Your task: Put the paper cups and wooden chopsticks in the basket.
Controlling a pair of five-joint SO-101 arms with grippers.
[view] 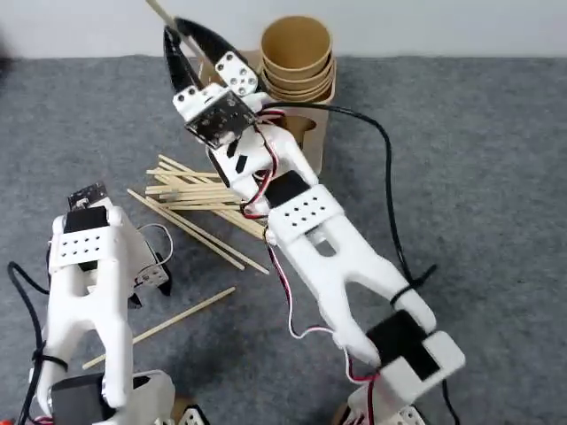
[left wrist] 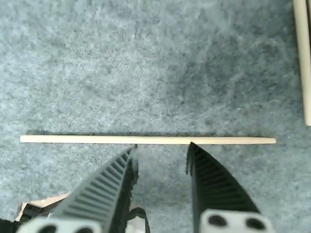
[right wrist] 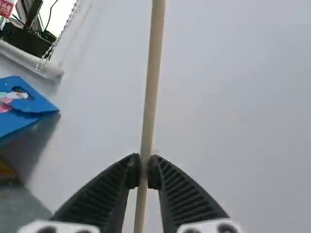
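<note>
My right gripper [view: 175, 28] is raised at the back of the table, just left of the basket [view: 324, 113], and is shut on one wooden chopstick [view: 160, 11]. In the right wrist view that chopstick [right wrist: 151, 92] stands up between the closed fingers of the right gripper [right wrist: 144, 171]. A stack of paper cups [view: 297, 55] sits in the basket. A pile of chopsticks [view: 193, 193] lies on the grey mat. My left gripper [left wrist: 162, 148] is open, low over a single chopstick [left wrist: 146, 140] lying across in front of its fingertips.
A lone chopstick [view: 161, 326] lies on the mat beside the left arm [view: 84, 266]. The right arm [view: 337, 248] and its black cable [view: 390, 186] stretch diagonally across the middle. Another chopstick [left wrist: 303, 58] crosses the edge of the left wrist view.
</note>
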